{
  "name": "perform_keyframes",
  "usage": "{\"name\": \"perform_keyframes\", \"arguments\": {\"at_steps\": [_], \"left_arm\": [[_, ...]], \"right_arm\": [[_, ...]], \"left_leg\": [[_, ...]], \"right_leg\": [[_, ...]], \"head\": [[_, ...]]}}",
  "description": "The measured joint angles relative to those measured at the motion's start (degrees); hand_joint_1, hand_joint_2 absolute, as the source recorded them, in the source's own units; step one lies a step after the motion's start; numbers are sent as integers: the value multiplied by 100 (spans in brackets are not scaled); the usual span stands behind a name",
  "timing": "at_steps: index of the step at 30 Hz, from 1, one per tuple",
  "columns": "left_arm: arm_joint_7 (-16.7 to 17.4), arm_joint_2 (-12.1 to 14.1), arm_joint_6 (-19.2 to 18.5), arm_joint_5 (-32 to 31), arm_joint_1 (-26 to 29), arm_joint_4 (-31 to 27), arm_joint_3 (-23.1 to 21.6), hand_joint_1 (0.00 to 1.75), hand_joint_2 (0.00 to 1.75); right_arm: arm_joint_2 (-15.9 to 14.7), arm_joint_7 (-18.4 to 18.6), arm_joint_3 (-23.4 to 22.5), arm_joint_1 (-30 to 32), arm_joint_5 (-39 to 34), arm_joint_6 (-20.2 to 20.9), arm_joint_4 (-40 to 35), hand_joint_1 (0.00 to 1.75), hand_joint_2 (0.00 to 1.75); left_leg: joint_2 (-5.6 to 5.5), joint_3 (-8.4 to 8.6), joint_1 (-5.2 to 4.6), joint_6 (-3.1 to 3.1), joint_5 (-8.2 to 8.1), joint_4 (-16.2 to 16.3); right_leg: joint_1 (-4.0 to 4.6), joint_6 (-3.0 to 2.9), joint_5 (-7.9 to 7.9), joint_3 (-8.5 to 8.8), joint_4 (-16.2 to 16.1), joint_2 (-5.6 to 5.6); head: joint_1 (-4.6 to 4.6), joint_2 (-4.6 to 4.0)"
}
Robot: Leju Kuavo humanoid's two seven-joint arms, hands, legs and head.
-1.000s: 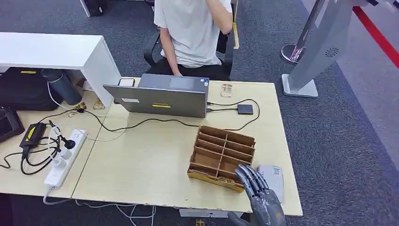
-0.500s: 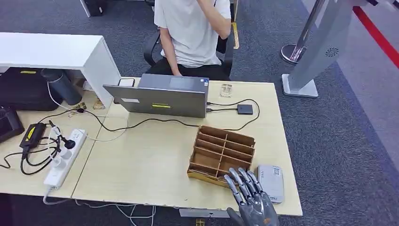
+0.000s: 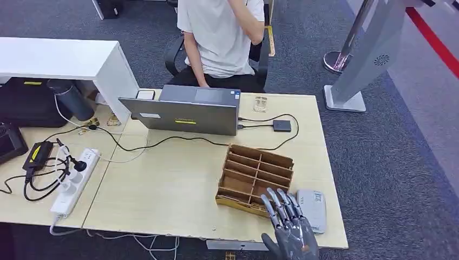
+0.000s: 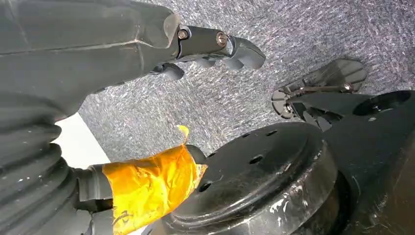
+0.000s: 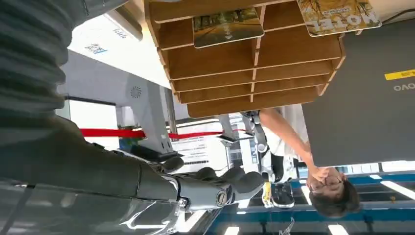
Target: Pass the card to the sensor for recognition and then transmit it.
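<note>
My right hand (image 3: pixel 289 230) is drifting back along the tabletop's (image 3: pixel 173 189) near edge: a second ago it was reaching over the grey reader (image 3: pixel 313 208) near the near right corner, and now it is sitting further left, its fingers (image 3: pixel 279 205) pointing at the near right corner of the rack (image 3: pixel 255 176). The fingers are spread and straight, holding nothing. I judge that I am lining up on the cards rather than the reader, so the pick has not begun.

The cards are still waiting in the rack. From my right wrist I am seeing one card (image 5: pixel 227 25) lying in a front slot and a second card (image 5: pixel 338 13), printed with a yellowish picture and large letters, in the slot beside it. Both are looking thin, flat and glossy, so I expect them to be slippery and hard to lift from a shallow slot.

The rack is brown fibreboard, matte, cut into narrow rectangular compartments by thin dividers. The reader is a smooth, rounded grey plastic slab touching or just beside the rack's right end. The tabletop is pale wood laminate. A grey laptop (image 3: pixel 187 115) is standing open at the far edge, in front of a seated person (image 3: pixel 222 38).

My left hand (image 4: pixel 215 44) is hanging over grey carpet with its fingers open and extended and nothing in them.
</note>
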Motion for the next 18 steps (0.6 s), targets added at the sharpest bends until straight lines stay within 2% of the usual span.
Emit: {"name": "perform_keyframes", "arguments": {"at_steps": [18], "left_arm": [[35,0,0,-11,-23,0,0,0,175]], "right_arm": [[241,-103,-7,-75,-168,-2,411,0,175]], "left_leg": [[0,0,0,0,0,0]], "right_leg": [[0,0,0,0,0,0]], "head": [[0,0]]}}
